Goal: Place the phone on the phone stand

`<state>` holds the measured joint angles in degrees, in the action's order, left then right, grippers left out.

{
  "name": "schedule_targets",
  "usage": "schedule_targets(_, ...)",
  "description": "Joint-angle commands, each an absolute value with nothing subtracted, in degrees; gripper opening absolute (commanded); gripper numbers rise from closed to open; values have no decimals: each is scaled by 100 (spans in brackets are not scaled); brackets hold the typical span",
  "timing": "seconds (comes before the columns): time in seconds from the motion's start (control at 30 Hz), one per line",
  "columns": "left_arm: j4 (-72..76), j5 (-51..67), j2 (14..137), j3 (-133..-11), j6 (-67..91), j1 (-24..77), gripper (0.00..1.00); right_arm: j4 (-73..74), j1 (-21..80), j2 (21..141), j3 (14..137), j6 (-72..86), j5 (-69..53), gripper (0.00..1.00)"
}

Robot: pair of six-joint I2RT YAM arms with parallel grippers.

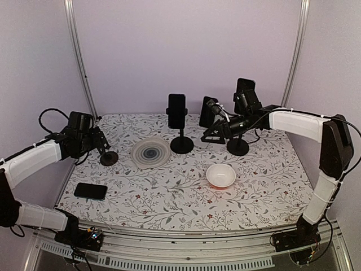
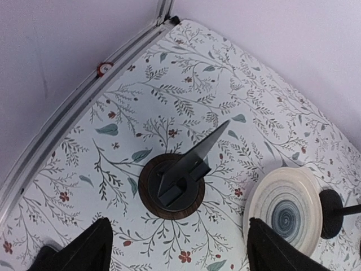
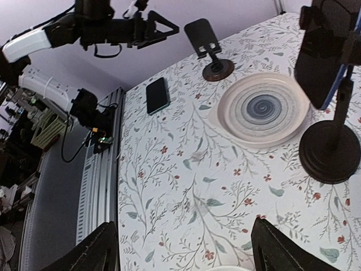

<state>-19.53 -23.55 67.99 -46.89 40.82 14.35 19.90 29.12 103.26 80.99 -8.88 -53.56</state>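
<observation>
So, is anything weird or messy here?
Nothing is spilled or broken. One phone lies flat on the table, near left, while the small phone stand behind it is empty.

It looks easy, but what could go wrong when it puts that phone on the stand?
The phone lies flat near the left edge of the table; the left gripper may shove it instead of gripping it. The empty phone stand looks small, so an off-centre placement might tip it. The right gripper hovers beside a loaded stand and could knock it.
</observation>
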Motion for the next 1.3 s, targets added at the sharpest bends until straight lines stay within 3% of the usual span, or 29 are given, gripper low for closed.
schedule_targets(0.0,-2816,-2165,6834,-4349,5327,1322,85,2219,2927,9710,7271,-1981,-6413,85)
schedule_targets(0.27,-5366,-1409,8232,-5075,7342,882,86,2975,2927,9675,7338,-3019,-6842,85)
schedule_targets(0.5,-5074,-751,7925,-4381,7966,654,86,3060,2927,9698,7322,-3063,-7244,86)
schedule_targets(1.27,-4925,-297,8611,-4326,8076,216,88,3320,2971,9841,7445,-3282,-7392,86)
